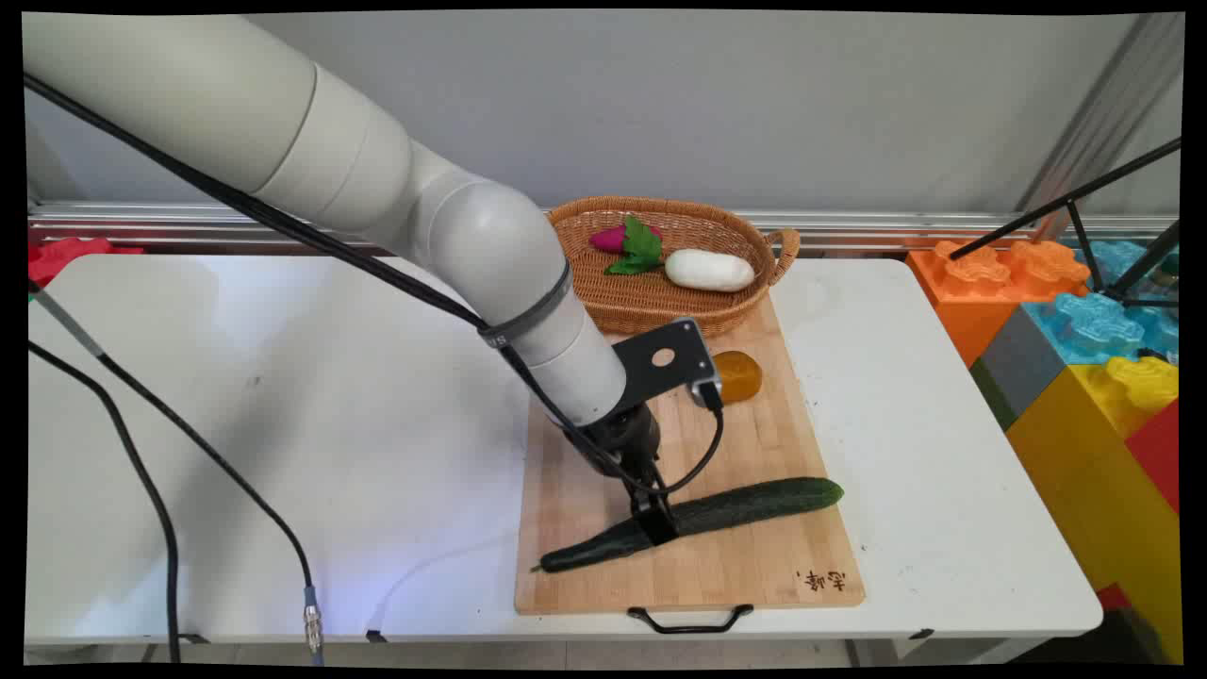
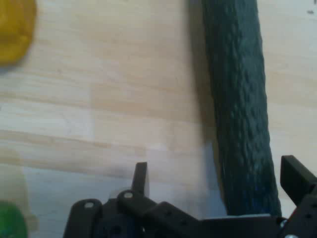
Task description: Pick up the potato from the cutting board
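A dark green bumpy cucumber (image 1: 698, 521) lies on a pale striped wooden board (image 1: 754, 575) beside an amber-yellow block (image 1: 737, 376).

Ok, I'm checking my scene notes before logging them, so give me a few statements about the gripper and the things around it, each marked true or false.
1. The gripper is down at the cucumber, a finger on each side. True.
2. The cucumber lies in the wicker basket. False: it lies on the wooden cutting board.
3. A white vegetable lies in the basket. True.
4. The amber block rests on the cucumber. False: it sits apart on the board, nearer the basket.
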Action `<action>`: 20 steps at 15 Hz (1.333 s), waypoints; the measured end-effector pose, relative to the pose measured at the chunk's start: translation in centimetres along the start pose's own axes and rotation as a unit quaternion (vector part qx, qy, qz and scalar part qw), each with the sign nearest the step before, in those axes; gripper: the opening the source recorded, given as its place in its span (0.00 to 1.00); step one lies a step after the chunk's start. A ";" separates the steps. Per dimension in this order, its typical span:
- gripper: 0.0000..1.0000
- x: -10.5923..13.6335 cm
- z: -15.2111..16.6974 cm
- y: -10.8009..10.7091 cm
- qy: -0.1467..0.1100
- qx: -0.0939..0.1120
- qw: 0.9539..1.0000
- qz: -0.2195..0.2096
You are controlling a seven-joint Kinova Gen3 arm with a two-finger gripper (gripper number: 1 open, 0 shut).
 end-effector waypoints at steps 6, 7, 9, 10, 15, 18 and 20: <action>1.00 0.2 -1.0 -0.7 0.008 0.007 1.000 -0.007; 1.00 0.3 -1.2 -0.8 0.009 0.007 1.000 -0.009; 1.00 0.8 -1.7 -1.3 0.015 0.011 1.000 -0.014; 1.00 1.1 -1.9 -1.6 0.018 0.015 1.000 -0.018; 1.00 3.5 -3.2 -5.2 0.049 0.049 0.997 -0.040; 1.00 4.6 -2.7 -7.4 0.068 0.064 0.994 -0.050; 1.00 5.2 -1.9 -8.5 0.081 0.069 0.993 -0.054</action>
